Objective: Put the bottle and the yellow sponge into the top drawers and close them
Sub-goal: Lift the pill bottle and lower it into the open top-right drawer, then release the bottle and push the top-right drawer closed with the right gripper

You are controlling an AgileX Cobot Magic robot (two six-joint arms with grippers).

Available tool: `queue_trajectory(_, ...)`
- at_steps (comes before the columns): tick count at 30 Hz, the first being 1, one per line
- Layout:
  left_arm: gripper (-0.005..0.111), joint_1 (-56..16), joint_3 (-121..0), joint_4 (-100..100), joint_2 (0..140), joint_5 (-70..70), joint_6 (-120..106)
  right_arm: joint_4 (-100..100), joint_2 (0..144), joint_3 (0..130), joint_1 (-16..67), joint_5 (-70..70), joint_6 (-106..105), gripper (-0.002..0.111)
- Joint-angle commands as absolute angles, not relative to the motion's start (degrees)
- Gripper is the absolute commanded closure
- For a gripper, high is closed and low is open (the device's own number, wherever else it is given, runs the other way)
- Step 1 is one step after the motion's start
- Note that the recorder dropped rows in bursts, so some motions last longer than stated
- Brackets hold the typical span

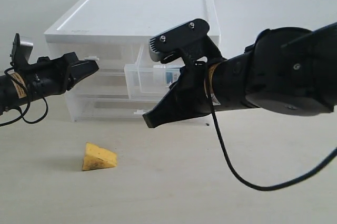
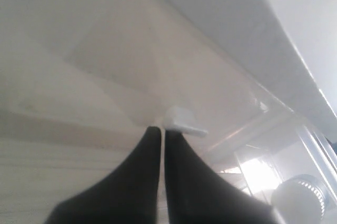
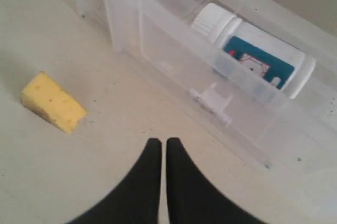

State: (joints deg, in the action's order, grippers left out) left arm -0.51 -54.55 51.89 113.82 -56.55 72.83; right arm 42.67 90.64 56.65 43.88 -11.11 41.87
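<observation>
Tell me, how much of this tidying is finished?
The bottle lies in the right top drawer, which stands open. The left gripper, shut, sits at the handle of the left top drawer. Remaining: open it, put the yellow sponge from the table inside, close both.

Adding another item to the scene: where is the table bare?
Bare tabletop lies between the yellow wedge-shaped sponge and the black cable. Crowded at the translucent plastic chest: left gripper, right gripper, and the open drawer holding the white pill bottle.
</observation>
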Motion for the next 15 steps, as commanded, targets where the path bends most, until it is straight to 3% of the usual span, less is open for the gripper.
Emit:
queue_trajectory(1,0.103,-0.5,-55.1,49.3,113.8,-57.0,72.4,43.5,93.8,58.4,39.9,-9.2,43.1,0.108)
queue_trajectory(15,0.103,-0.5,-55.1,49.1,113.8,-57.0,72.4,46.5,97.5,66.9,36.5,-5.8,42.9,0.108)
